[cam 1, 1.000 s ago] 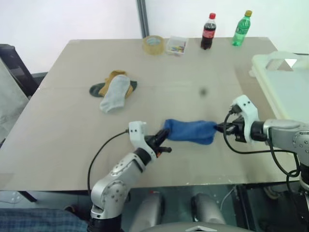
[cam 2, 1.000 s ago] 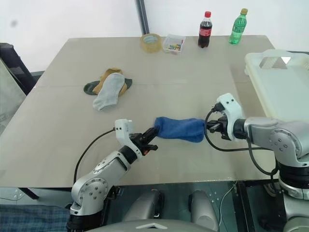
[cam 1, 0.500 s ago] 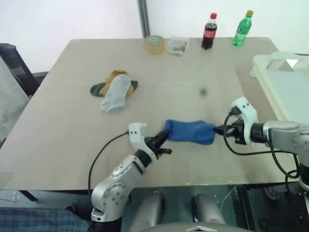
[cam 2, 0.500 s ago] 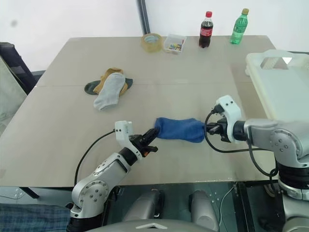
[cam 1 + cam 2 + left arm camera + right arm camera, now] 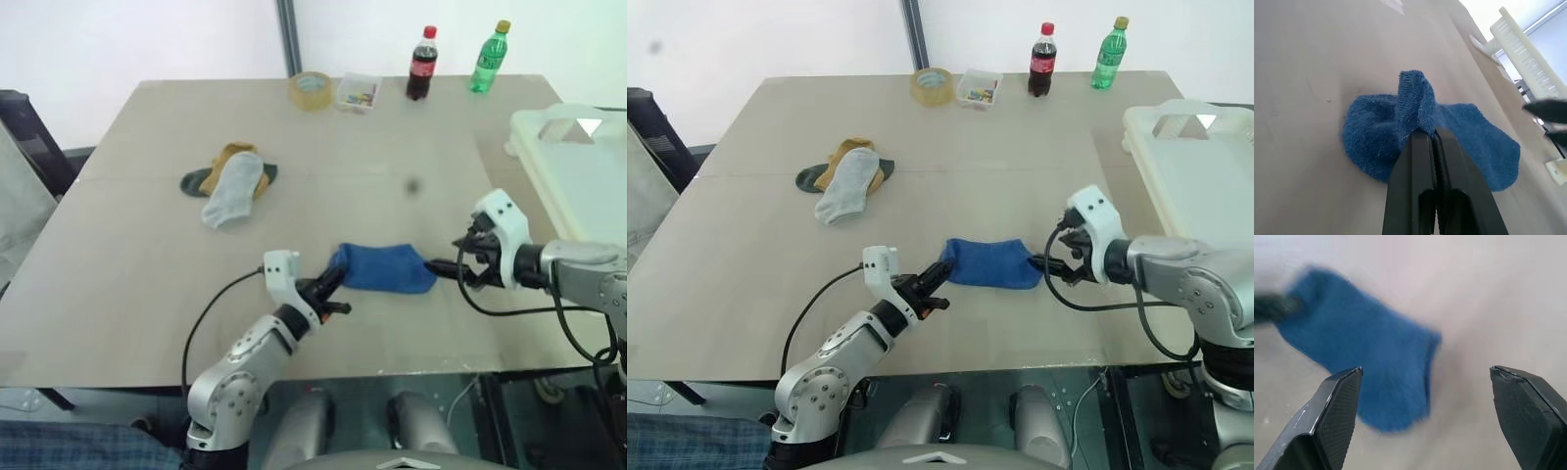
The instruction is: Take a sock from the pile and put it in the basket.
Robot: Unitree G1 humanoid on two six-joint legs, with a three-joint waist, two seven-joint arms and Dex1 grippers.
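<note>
A blue sock (image 5: 384, 268) lies on the table near the front edge. My left gripper (image 5: 329, 285) is shut on a raised fold at its left end, and the black fingers (image 5: 1422, 161) pinch that fold in the left wrist view. My right gripper (image 5: 443, 264) stands open just off the sock's right end and holds nothing. Its wide-spread fingertips (image 5: 1349, 382) frame the sock (image 5: 1366, 352) in the right wrist view. The pile (image 5: 233, 182) of grey, mustard and dark socks rests at mid-left. The cream basket (image 5: 573, 132) stands at the table's right edge.
Along the far edge stand a tape roll (image 5: 312, 90), a small clear box (image 5: 359, 92), a cola bottle (image 5: 422, 65) and a green bottle (image 5: 490, 57). A dark chair (image 5: 29, 137) sits beyond the table's left side.
My right gripper has opened and let go of the sock's right end, drawing slightly up and away. The sock's right end has dropped and slackened. The left gripper has not moved.
</note>
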